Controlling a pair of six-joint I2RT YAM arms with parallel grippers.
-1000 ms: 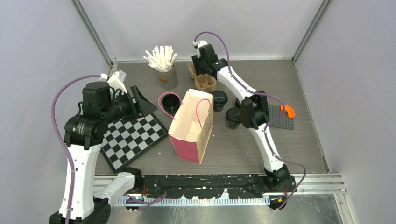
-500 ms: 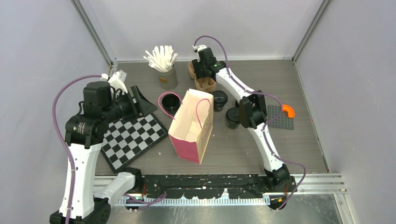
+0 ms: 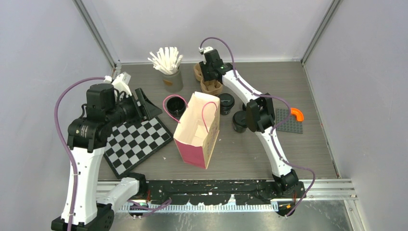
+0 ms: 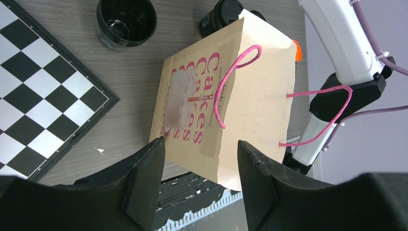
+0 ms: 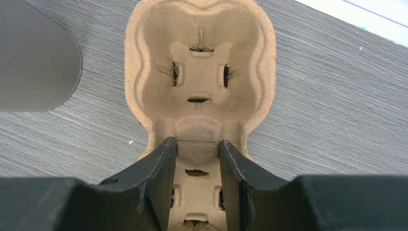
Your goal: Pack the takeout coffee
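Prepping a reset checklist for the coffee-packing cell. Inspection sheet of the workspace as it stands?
Surface: grey wood-grain table, a few pale specks.
Job's things: open cup, lidded cup and third cup, partly hidden by the right arm, all on the table by the upright, open paper bag.
Clutter: chessboard, grey cup of white sticks, stud plate with orange piece.
Grippers: left claw open, empty, in the air left of the bag; right claw closed on the cup carrier at its centre ridge.
Cables: purple cables looped along both arms, no snag seen.
Surroundings: pale walls, metal frame posts.
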